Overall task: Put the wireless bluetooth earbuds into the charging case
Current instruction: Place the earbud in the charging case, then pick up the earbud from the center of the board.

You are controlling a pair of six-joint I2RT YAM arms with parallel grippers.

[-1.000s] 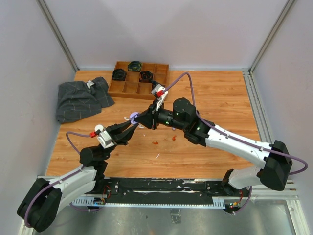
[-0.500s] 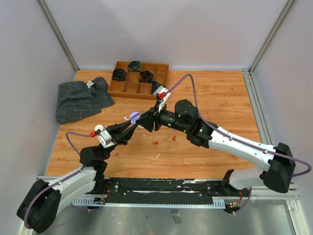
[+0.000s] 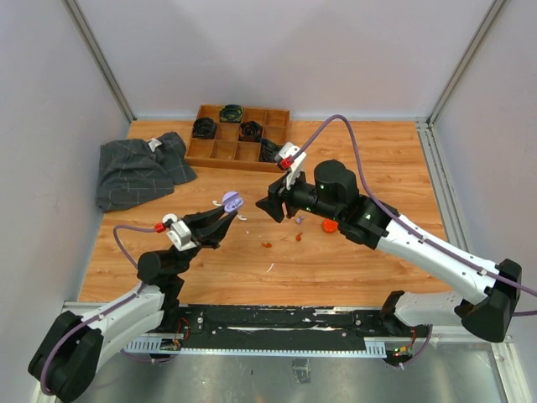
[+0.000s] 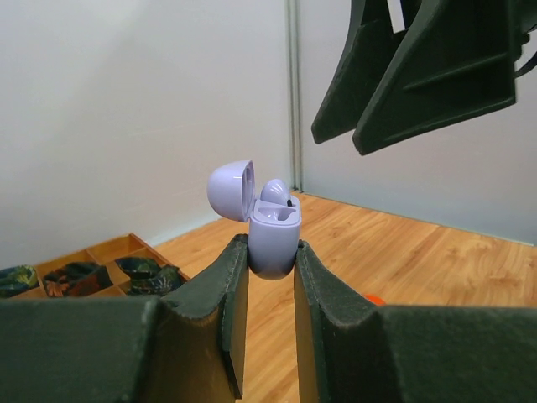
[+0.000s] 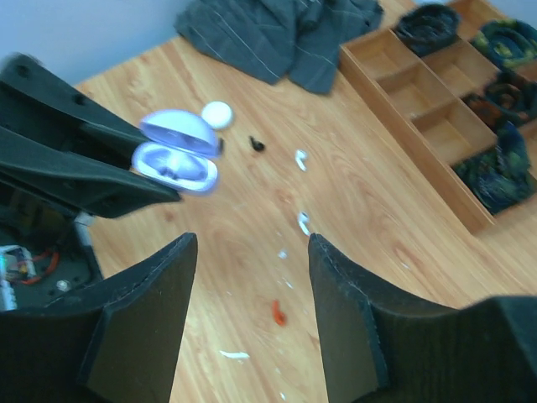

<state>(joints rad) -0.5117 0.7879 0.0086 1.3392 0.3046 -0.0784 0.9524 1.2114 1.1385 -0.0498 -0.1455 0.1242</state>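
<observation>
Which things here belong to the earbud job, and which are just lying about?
Job: lilac charging case, open, held in the left tool; lilac earbud seated in it; loose white earbud, black earbud, orange-red earbud; right tool, open and empty.
Lying about: grey cloth; wooden tray; dark bundles in its compartments.

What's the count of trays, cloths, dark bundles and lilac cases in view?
wooden compartment tray: 1
grey checked fabric cloth: 1
dark coiled bundles in the tray: 4
open lilac plastic charging case: 1
total: 7
</observation>
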